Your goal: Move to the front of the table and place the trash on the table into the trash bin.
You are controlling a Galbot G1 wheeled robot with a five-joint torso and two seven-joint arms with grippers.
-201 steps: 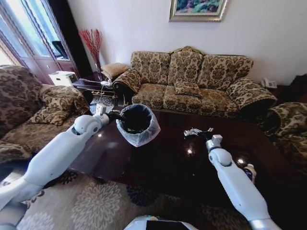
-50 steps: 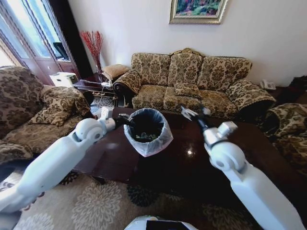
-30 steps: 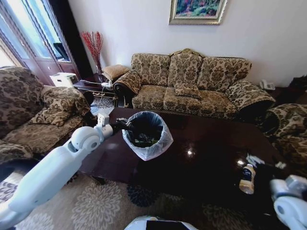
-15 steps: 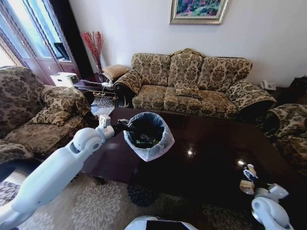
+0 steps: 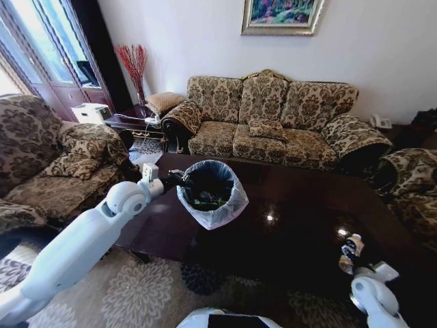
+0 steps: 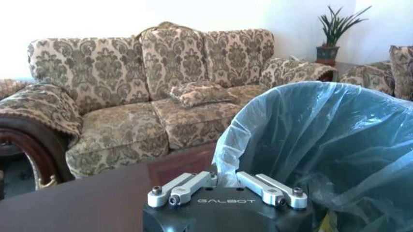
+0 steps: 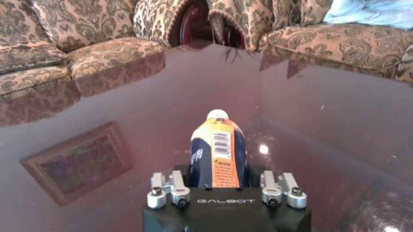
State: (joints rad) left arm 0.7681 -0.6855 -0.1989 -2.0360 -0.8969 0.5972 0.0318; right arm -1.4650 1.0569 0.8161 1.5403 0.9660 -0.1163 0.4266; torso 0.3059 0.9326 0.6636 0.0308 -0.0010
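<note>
The trash bin (image 5: 208,191), black with a whitish bag liner (image 6: 322,140), stands on the left part of the dark glossy table (image 5: 287,225). Something green lies inside it. My left gripper (image 5: 176,180) is at the bin's near-left rim, shut on the edge of the liner (image 6: 223,169). At the table's front right lies an orange-and-blue bottle (image 5: 346,263), a piece of the trash. My right gripper (image 5: 352,246) is down around it. In the right wrist view the bottle (image 7: 216,152) lies lengthwise straight out from the palm, white cap pointing away.
A patterned sofa (image 5: 273,116) runs along the table's far side. An armchair (image 5: 48,157) stands to the left and another (image 5: 410,184) to the right. A floral rug (image 5: 136,287) covers the floor in front.
My right arm has swung from above the middle of the table to the table's front right and come down at the bottle. The left gripper has stayed on the bin, which shifted only slightly.
</note>
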